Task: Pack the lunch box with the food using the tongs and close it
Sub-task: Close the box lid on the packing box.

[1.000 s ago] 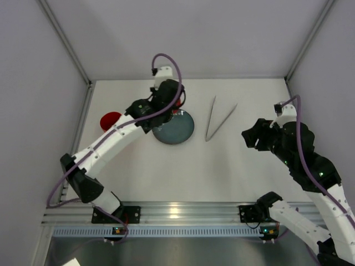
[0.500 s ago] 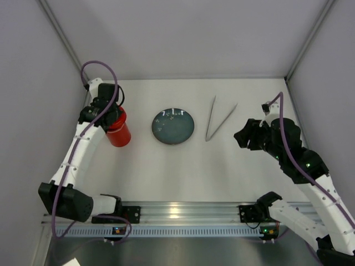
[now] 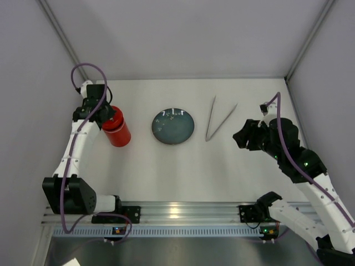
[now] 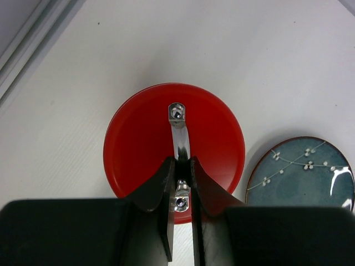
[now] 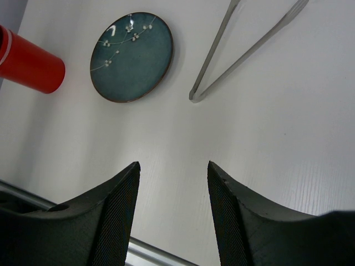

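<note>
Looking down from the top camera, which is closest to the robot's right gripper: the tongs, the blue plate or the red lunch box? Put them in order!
Starting from the right gripper:
1. The tongs, just to its left and a little farther back.
2. The blue plate, in the middle of the table.
3. The red lunch box, far over on the left side.

- The left gripper [image 4: 181, 164] reaches in from the bottom edge, its two dark fingers [image 4: 160, 184] pinched together.
- Between them sits the metal strip [image 4: 178, 141], a curved silver handle bolted at both ends.
- The strip crosses the middle of a round red lid [image 4: 138, 138], seen from straight above.
- A blue-grey plate [image 4: 302, 172] with white blossom sprigs lies just right of the lid, cut off by the frame edge.
- The plate rests on a white table [image 4: 222, 50].
- A pale rail [image 4: 22, 50] runs across the top left corner.
</note>
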`<act>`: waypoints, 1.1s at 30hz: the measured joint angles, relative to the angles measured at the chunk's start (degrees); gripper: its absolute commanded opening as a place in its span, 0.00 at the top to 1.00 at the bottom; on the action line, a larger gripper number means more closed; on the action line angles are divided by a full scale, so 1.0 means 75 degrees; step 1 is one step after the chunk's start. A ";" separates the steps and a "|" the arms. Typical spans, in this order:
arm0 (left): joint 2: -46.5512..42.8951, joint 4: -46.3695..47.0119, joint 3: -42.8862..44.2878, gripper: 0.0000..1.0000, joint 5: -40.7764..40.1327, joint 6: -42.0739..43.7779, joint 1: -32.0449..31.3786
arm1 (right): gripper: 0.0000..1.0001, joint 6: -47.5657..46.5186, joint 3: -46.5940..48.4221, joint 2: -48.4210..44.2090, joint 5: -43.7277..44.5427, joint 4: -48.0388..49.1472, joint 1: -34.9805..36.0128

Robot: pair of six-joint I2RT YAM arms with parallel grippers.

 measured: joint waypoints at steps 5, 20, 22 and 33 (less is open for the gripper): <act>0.0289 0.0160 0.0000 0.92 0.0181 0.0000 0.0032 | 0.49 -0.0003 -0.0020 0.0003 0.0000 0.0006 0.0000; 0.0440 0.0256 -0.0163 0.90 0.0204 -0.0003 0.0035 | 0.48 -0.0012 -0.0152 0.0052 -0.0009 0.0149 0.0000; 0.0440 0.0268 -0.0192 0.89 0.0201 -0.0006 0.0035 | 0.49 -0.0012 -0.0152 0.0052 -0.0012 0.0152 0.0000; 0.0396 0.0519 -0.0501 0.88 0.0143 -0.0044 0.0035 | 0.49 -0.0012 -0.0248 0.0154 -0.0073 0.0178 0.0000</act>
